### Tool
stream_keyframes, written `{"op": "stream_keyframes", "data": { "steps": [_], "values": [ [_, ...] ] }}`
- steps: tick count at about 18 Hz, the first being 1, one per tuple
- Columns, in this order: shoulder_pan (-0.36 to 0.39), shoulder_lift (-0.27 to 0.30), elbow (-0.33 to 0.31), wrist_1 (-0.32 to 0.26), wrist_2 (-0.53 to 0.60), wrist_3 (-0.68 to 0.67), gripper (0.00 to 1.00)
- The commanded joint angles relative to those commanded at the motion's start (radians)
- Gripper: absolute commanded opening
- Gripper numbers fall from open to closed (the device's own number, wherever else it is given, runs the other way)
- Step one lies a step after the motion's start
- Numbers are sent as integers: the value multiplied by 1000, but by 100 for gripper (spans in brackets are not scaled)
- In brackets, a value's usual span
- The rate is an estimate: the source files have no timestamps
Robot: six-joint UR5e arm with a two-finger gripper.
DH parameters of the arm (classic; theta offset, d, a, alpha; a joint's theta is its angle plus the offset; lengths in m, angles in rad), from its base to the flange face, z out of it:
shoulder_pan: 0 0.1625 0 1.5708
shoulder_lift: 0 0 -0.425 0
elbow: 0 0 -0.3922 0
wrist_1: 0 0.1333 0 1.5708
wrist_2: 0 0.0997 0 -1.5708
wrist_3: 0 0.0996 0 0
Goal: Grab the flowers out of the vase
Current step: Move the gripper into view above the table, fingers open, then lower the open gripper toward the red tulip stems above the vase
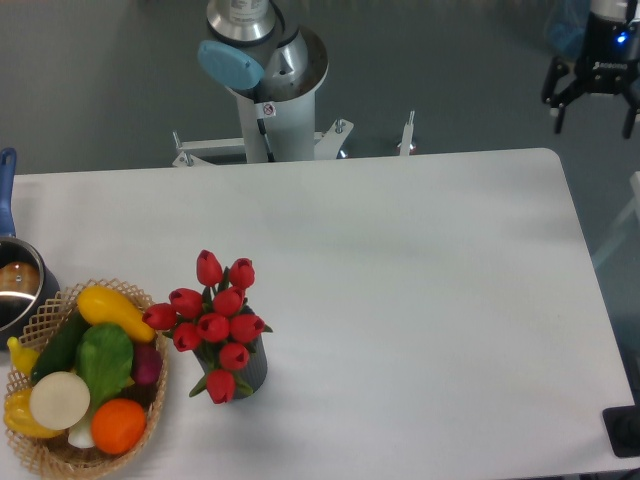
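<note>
While nothing is grasped yet:
Tulips [213,322]: seated in grey vase [250,370], near left.
Gripper [592,108]: far right, fingers spread, empty.
Remaining: approach, grasp, lift.

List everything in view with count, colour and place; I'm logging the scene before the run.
flowers: one bunch of about ten buds, red with green leaves, standing in the vase
vase: one, dark grey, table front left
basket: one, tan wicker, front-left corner, holding yellow, green, white, orange and purple produce
pot: one, steel with blue handle, left edge, cut off by the frame
table: one, white
arm base: one, grey with blue cap, behind the table
gripper: one, black, open, top right, beyond the table corner
</note>
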Motion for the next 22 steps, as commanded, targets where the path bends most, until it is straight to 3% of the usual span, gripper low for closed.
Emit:
{"op": "stream_keyframes", "data": {
  "steps": [3,9,11,15,18,22],
  "values": [
    [-55,8,-9,-6,-3,-9,100],
    [-54,9,-9,-9,-90,-52,100],
    [-57,38,-17,-14,-120,-107,100],
    [-104,95,-96,-11,-256,-167,100],
    [-115,152,-121,-14,-366,-172,100],
    [-181,163,-184,-3,-406,-164,100]
  ]
}}
